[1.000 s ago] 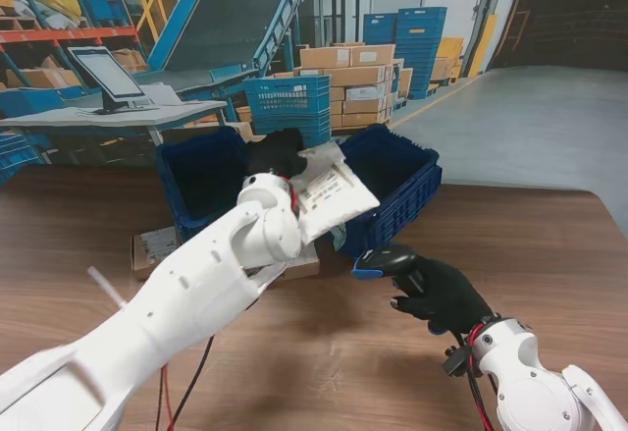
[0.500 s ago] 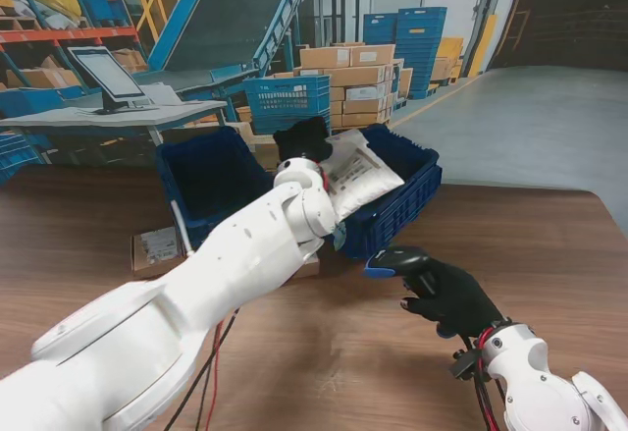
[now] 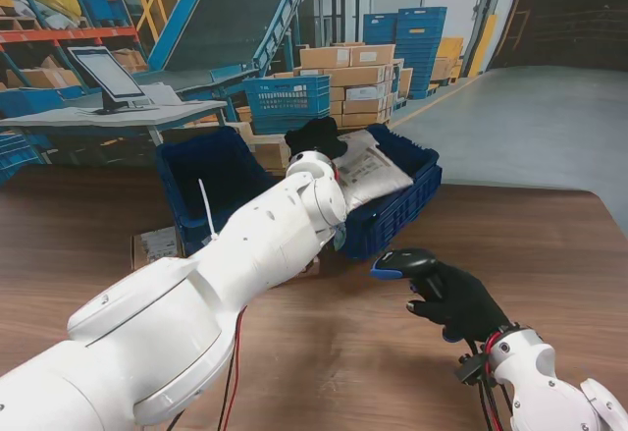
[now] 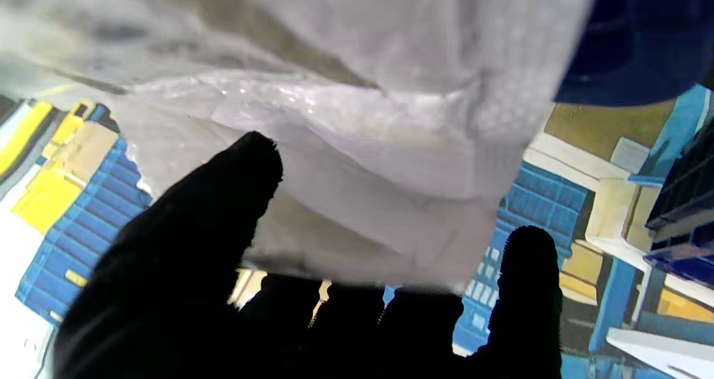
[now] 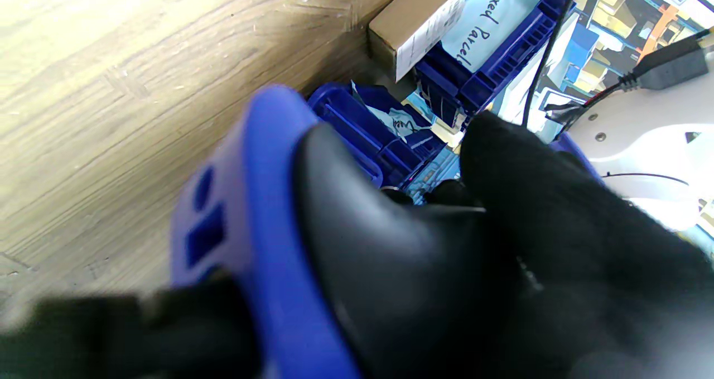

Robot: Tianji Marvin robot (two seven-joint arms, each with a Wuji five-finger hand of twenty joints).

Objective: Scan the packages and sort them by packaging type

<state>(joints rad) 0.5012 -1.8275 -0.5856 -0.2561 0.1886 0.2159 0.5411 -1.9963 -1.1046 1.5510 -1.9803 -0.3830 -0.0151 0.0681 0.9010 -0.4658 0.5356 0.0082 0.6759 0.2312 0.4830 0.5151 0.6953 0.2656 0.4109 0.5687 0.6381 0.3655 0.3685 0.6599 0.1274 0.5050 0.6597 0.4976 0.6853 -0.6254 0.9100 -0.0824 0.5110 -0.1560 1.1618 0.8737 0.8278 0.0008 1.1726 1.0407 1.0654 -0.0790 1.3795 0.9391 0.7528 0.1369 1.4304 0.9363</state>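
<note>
**White mailer being released at the right-hand bin, scanner waiting in the other hand**

The wooden table (image 3: 549,244) runs wide and bare on the right side, with open room there right up to its far edge. The left arm (image 3: 196,294) is the biggest thing in sight and blocks much of the middle, hiding part of both blue bins. The left bin (image 3: 201,181) looks dark inside; I cannot make out any contents. The right bin (image 3: 412,190) sits just beside it, and a handwritten tag on the left bin's front reads "Boxed Parcel" (image 5: 491,22) in the right wrist view; a second tag nearby is crumpled and unreadable.

A flat cardboard box (image 3: 157,246) lies on the table against the bins, mostly hidden by the arm; its label is too small to read.

The left hand (image 3: 314,138), black-gloved, has its fingers (image 4: 184,239) opening around a white padded mailer (image 3: 373,171), which is at the right bin. The mailer's printed label is illegible.

The right hand (image 3: 461,298) is wrapped around a blue-and-black barcode scanner (image 3: 402,261), held over the table nearer to me, well apart from the bins.
</note>
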